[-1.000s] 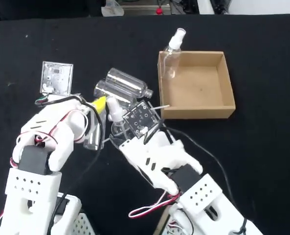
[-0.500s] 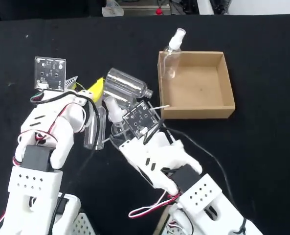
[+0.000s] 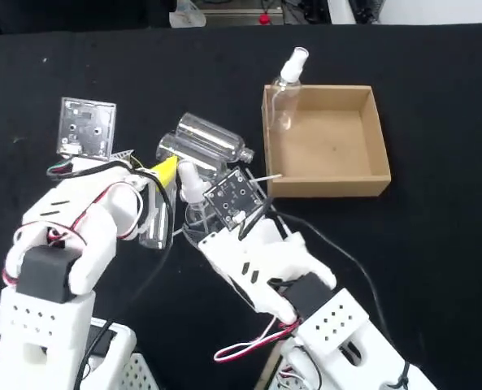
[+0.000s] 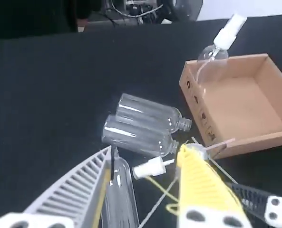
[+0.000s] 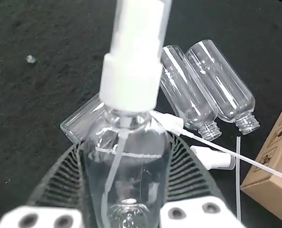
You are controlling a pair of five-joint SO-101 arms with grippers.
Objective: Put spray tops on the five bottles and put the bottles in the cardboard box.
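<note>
The black desk (image 3: pixel 436 260) runs wide and open to the right of the cardboard box (image 3: pixel 326 188) and on the far side of the bottles, up to its far edge, where cables and clutter sit beyond. The box lies right of centre with all four walls upright. One boxed bottle (image 3: pixel 288 85), spray top fitted, stands in its far left corner against the wall, with its top above the rim. The rest of the box floor shows as plain cardboard.

Just left of the box, two capless bottles (image 3: pixel 212 140) lie side by side, touching, necks pointing toward the box. Room is tight here: both arms crowd in from the near side of the desk.

The left pincer (image 4: pixel 148 149) is spread wide, its grey and yellow fingers hanging over a lying bottle (image 4: pixel 117 199) and a loose spray top (image 4: pixel 150 167) with its thin tube, both on the desk between the fingers. I cannot tell whether either finger touches them.

The right pincer (image 5: pixel 129 152) grips the held bottle (image 5: pixel 126 175) by its body, upright, with a white spray top (image 5: pixel 133 71) seated on its neck. It sits near the two capless bottles and just left of the box's near left corner
</note>
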